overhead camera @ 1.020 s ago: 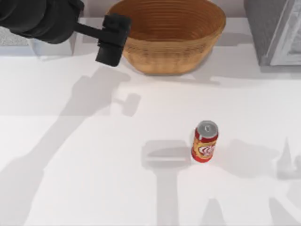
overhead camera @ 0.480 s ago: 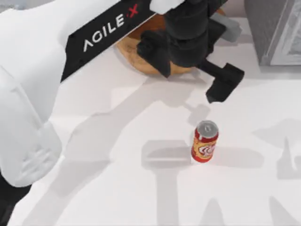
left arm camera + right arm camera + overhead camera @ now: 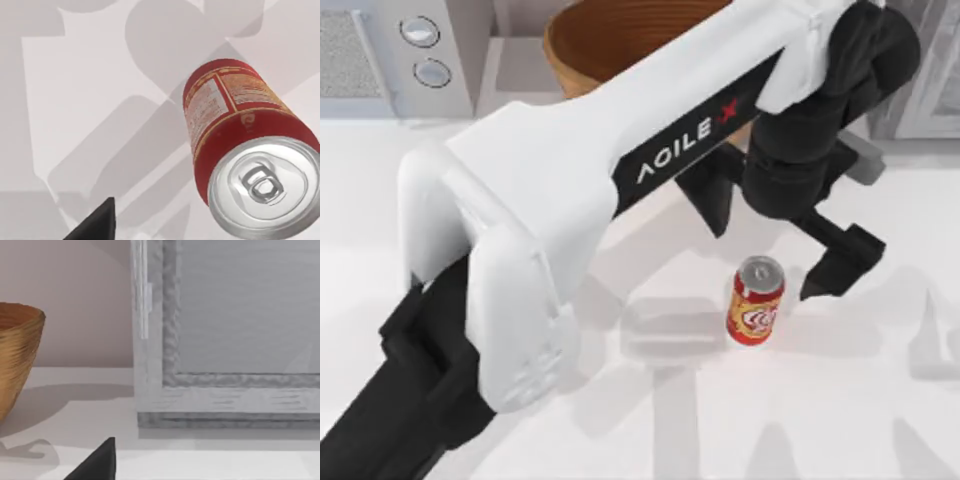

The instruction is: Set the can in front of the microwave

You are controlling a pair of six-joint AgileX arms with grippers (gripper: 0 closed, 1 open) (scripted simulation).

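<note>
The red can (image 3: 755,300) with a silver top stands upright on the white table, right of centre. My left arm reaches across from the lower left, and my left gripper (image 3: 777,235) hovers open just behind the can. One finger (image 3: 840,262) is close to the can's right and the other (image 3: 715,195) is behind it to the left; neither touches it. The left wrist view looks down on the can (image 3: 245,150) with a black fingertip (image 3: 95,225) apart from it. The microwave (image 3: 410,50) with two round dials sits at the back left. My right gripper (image 3: 160,475) is parked, facing a grey box.
A woven basket (image 3: 590,40) stands at the back centre, partly under my left arm. A darker grey box with a pale framed door (image 3: 930,80) stands at the back right, and the right wrist view shows it close by (image 3: 225,340) next to the basket (image 3: 20,350).
My left arm swung from the back left, over the basket, to the can, and the gripper came down beside it. The can has not moved.
</note>
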